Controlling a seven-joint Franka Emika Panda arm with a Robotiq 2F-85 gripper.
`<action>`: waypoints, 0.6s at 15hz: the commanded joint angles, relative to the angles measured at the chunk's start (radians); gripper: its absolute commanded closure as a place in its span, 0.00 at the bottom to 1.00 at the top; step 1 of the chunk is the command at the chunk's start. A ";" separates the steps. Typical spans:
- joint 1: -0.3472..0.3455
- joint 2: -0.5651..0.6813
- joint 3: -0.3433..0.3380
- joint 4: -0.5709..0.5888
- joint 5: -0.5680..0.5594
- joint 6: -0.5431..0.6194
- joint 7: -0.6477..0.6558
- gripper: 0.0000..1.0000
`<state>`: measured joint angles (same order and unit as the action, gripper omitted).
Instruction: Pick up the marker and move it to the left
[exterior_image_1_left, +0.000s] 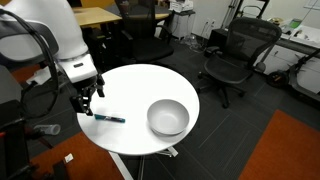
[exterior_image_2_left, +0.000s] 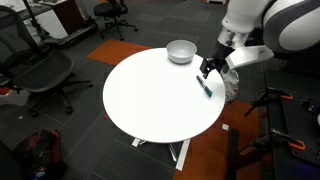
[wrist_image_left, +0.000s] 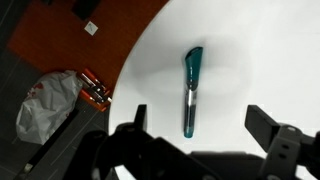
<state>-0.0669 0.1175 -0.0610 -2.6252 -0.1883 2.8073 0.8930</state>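
The marker (wrist_image_left: 191, 92) is a short dark pen with teal-blue ends. It lies flat on the round white table (exterior_image_1_left: 140, 100) near its edge, and it shows in both exterior views (exterior_image_1_left: 108, 118) (exterior_image_2_left: 205, 88). My gripper (wrist_image_left: 200, 125) hangs above it, open and empty, with the marker lying between the two fingers in the wrist view. In both exterior views the gripper (exterior_image_1_left: 87, 98) (exterior_image_2_left: 210, 68) is a little above the marker, not touching it.
A grey bowl (exterior_image_1_left: 167, 118) (exterior_image_2_left: 181, 51) sits on the table, apart from the marker. Black office chairs (exterior_image_1_left: 232, 60) (exterior_image_2_left: 45, 75) stand around the table. A white bag and red items (wrist_image_left: 60, 100) lie on the floor below the table edge.
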 joint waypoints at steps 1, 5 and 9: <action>0.041 0.079 -0.048 0.041 -0.005 0.063 0.006 0.00; 0.065 0.158 -0.073 0.088 0.048 0.101 -0.040 0.00; 0.072 0.226 -0.073 0.133 0.119 0.113 -0.097 0.00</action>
<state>-0.0149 0.2897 -0.1192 -2.5293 -0.1292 2.8922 0.8543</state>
